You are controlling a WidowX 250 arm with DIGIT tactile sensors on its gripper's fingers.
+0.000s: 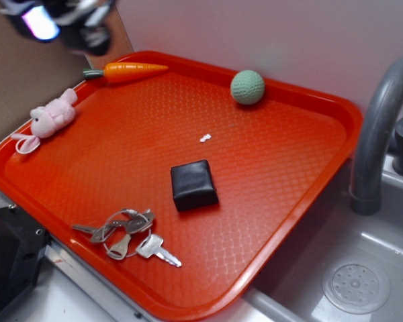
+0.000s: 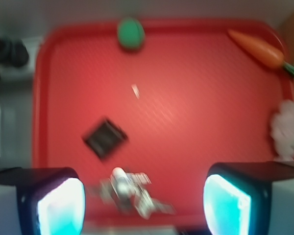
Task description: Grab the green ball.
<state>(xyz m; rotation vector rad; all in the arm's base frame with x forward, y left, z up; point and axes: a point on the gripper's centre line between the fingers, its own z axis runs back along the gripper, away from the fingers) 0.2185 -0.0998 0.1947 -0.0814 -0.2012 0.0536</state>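
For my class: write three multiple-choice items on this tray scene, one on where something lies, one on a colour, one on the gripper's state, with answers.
1. Where is the ball?
A. near the tray's far rim
B. on the wallet
C. in the sink

2. What colour is the wallet?
A. pink
B. black
C. orange

3. What state is the gripper in?
A. shut on the ball
B. shut on the keys
C. open, holding nothing

Answers:
1 A: it sits alone by the rim beside the wall.
2 B: it is the dark square mid-tray.
3 C: the wrist view shows its fingers wide apart, nothing between.
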